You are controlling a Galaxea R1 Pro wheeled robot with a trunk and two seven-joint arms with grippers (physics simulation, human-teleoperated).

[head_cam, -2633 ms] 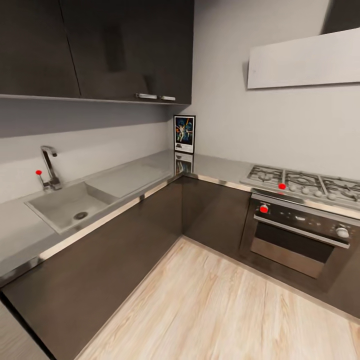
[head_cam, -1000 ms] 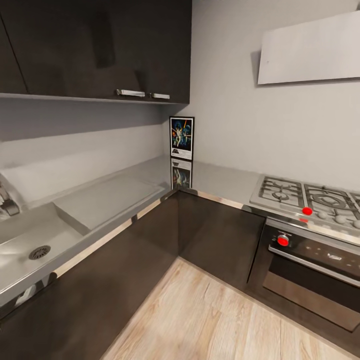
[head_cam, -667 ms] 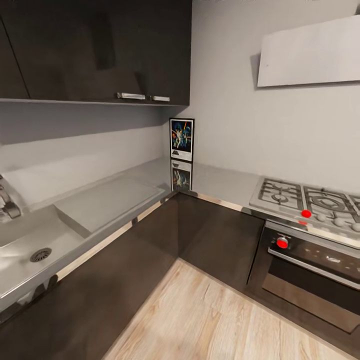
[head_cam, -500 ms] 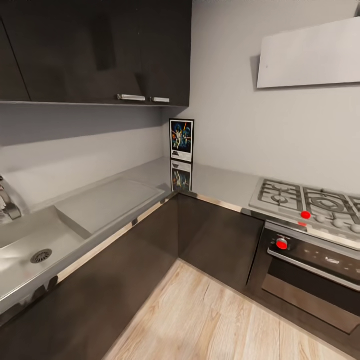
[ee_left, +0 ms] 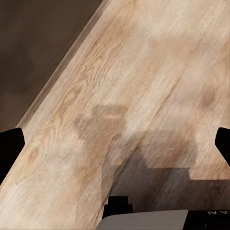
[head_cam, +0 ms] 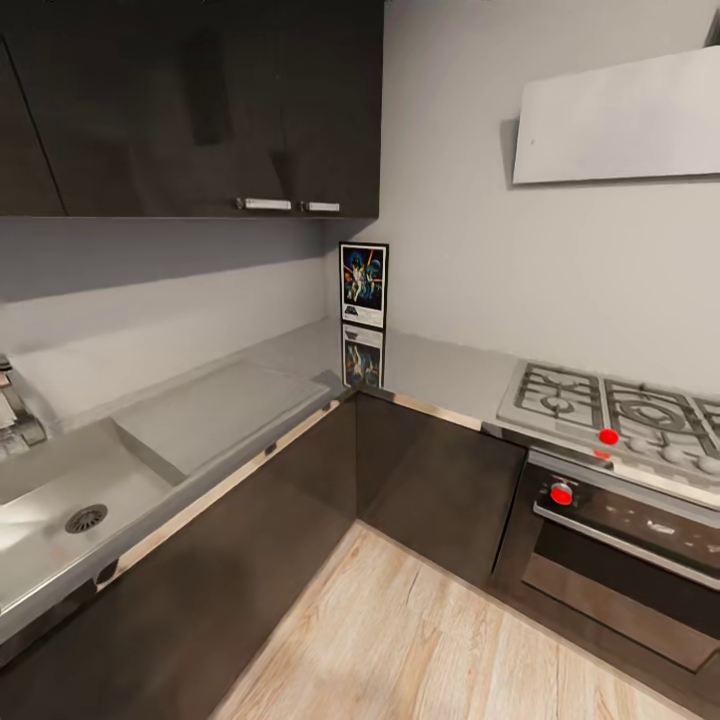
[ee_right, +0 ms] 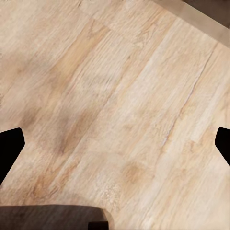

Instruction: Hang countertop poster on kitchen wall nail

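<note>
Glossy dark cabinet fronts (head_cam: 290, 510), smooth pale-grey kitchen countertop (head_cam: 440, 365), wood-grain floor (head_cam: 420, 640).

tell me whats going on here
Nothing is being handled yet. The poster stands upright in the back corner of the countertop, against the wall, with the hob off to its right and the sink to its left. Both wrist cameras look down at the wooden floor, and the left gripper and right gripper are open and empty.

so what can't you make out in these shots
- Wall nails: none can be made out in the head view.
- Tap: cut off by the head view's left edge.
- Poster: figures too small to tell.
- Oven: cut off by the right edge.
</note>
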